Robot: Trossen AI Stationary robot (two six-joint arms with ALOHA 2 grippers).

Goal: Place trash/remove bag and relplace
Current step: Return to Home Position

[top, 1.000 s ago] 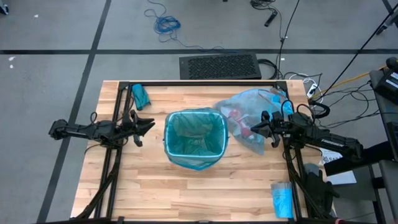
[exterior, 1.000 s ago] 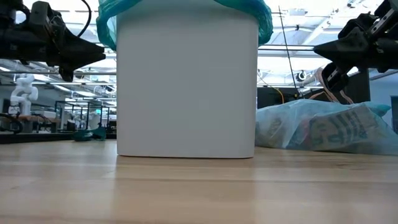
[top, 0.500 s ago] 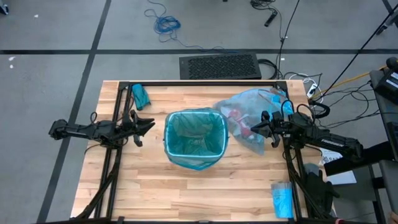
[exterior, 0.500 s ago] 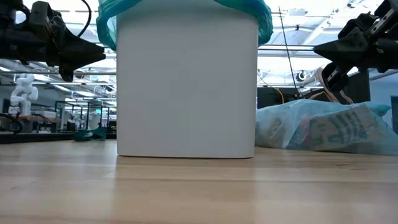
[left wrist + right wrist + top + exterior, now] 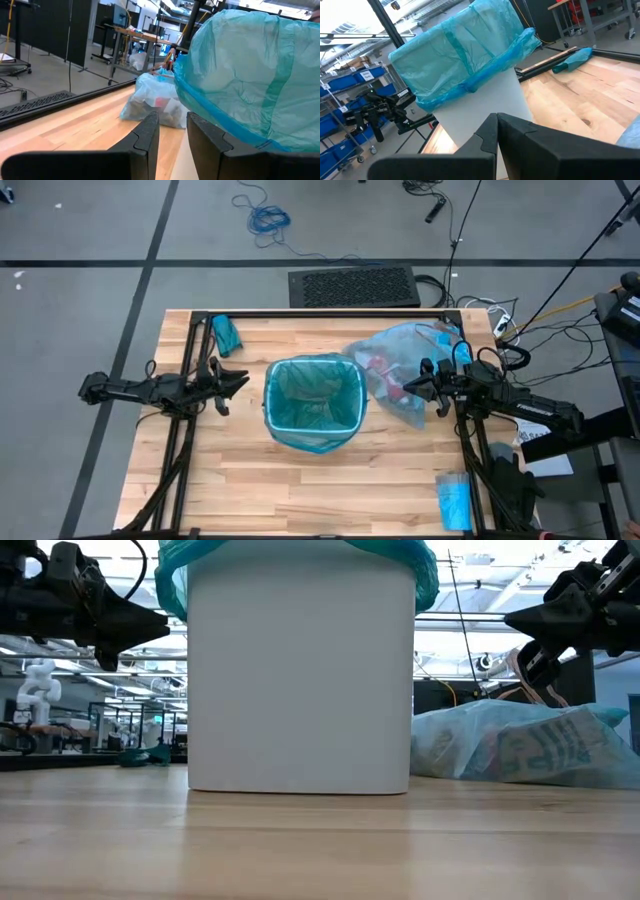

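Note:
A white bin point(image 5: 313, 442) point(image 5: 300, 680) stands mid-table, lined with a teal bag point(image 5: 312, 400) folded over its rim. To its right the pale sky-blue see-through bag point(image 5: 400, 365) point(image 5: 520, 745) lies on its side on the table, with red-and-white trash point(image 5: 382, 366) showing through it. My right gripper point(image 5: 410, 389) point(image 5: 515, 618) hovers over the bag, shut and clear of it. My left gripper point(image 5: 243, 381) point(image 5: 160, 625) point(image 5: 173, 131) hangs left of the bin at rim height, its fingers a narrow gap apart and holding nothing.
A crumpled teal-green bag point(image 5: 226, 334) lies at the far left corner. A small folded blue packet point(image 5: 453, 500) rests at the near right edge. A black frame point(image 5: 320, 313) runs along the far side and down both sides. Bare wood lies near the bin.

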